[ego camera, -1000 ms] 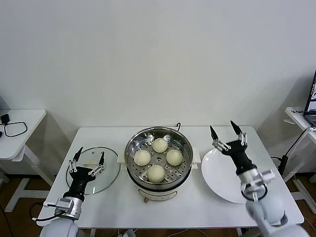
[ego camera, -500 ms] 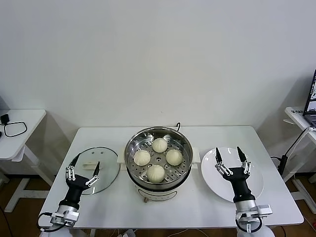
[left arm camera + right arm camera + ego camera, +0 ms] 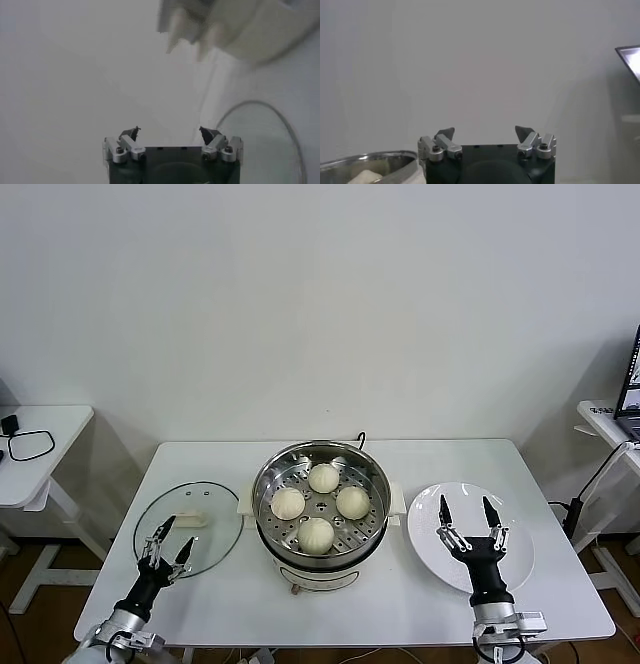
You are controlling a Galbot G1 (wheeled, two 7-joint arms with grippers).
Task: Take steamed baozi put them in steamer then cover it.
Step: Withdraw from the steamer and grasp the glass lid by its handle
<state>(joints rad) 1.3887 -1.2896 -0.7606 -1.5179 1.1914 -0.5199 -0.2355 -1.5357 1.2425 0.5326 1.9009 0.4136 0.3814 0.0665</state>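
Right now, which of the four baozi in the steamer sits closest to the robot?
The front bun, at the steamer's near edge; the other three lie farther back on the tray.

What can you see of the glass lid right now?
The glass lid is round, clear glass with a thin metal rim and a cream-white handle at its middle. It lies flat on the white table, on the robot's left of the steamer, not covering it. The open left gripper is at its near edge, holding nothing; whether it touches the lid is unclear.
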